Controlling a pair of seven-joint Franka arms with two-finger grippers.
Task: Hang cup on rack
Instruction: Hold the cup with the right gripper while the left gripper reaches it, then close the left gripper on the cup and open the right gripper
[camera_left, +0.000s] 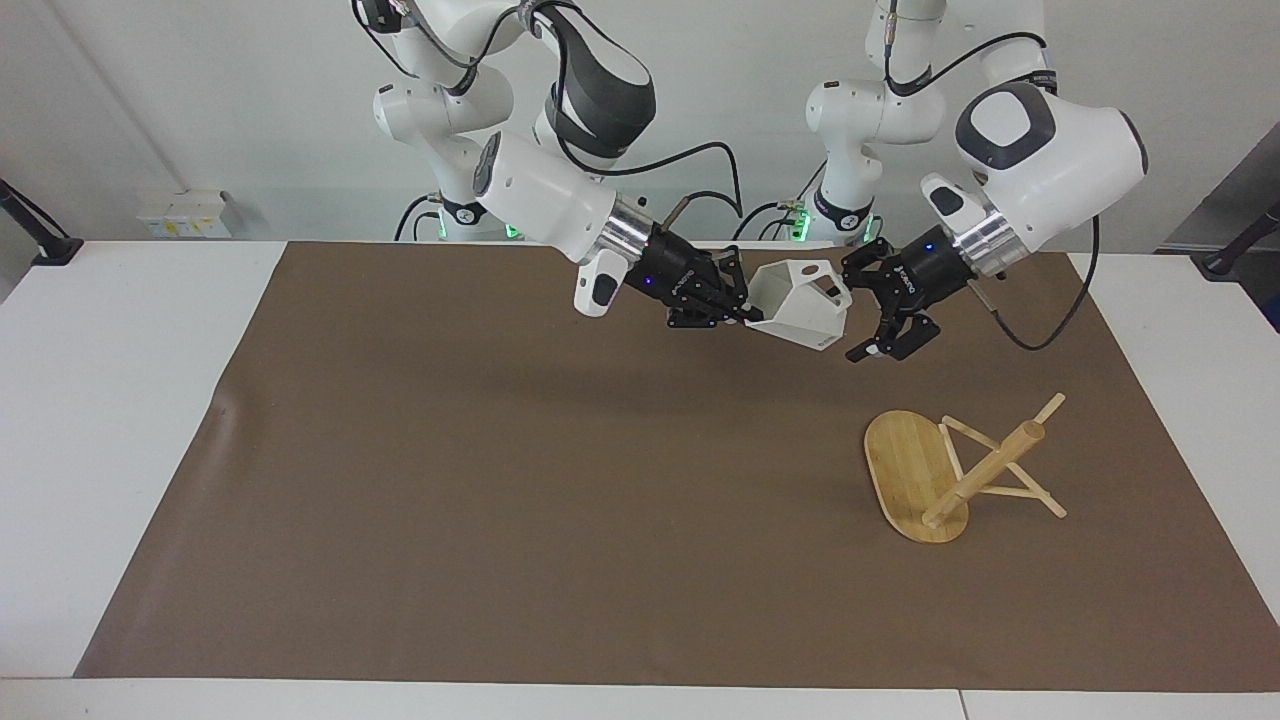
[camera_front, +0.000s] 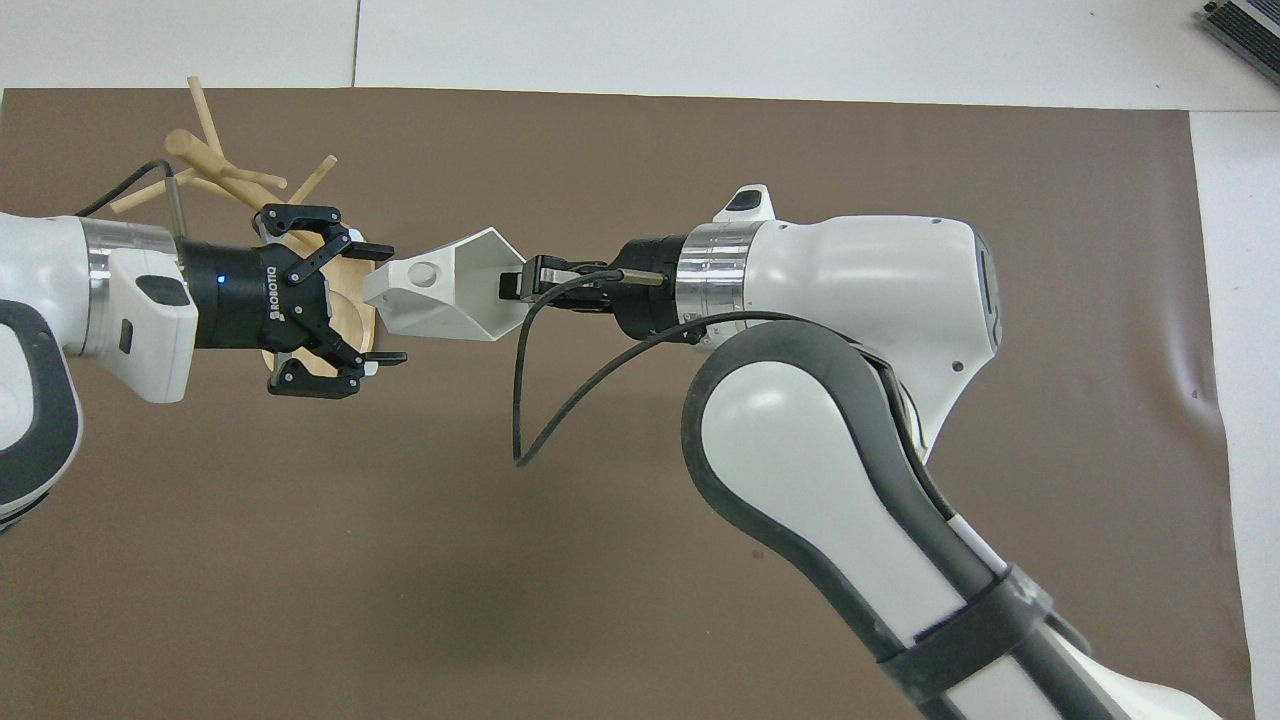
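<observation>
Mid-air between two arms: the right tool (camera_left: 740, 305) grips the white cup (camera_left: 800, 303) by its rim wall, one finger inside the mouth and one outside, and holds it tilted on its side above the brown mat (camera_left: 500, 480), off the surface. The cup's blocky handle, with its round hole, points away from that tool and toward the left tool (camera_left: 862, 308), which is spread wide at the cup's handle end. In the facing view one of its fingers sits level with the handle and the other hangs lower, past the cup's base; whether either finger touches the cup cannot be told. In the overhead view the left tool (camera_front: 385, 305) brackets the handle end of the cup (camera_front: 445, 295) with nothing yet clamped.

The rack (camera_left: 955, 470) stands on the mat apart from both tools, toward the left arm's end of the surface and farther from the robots than the spot beneath the cup, its oval base flat and its post and pegs bare. In the overhead view the left tool partly covers the rack (camera_front: 225, 180).

By the look of it, the pick-up is done and a hand-over is about to begin. Left to do: the left tool's closing on the cup, the right tool's letting go, the carry to the rack, and threading the handle hole over a peg.
</observation>
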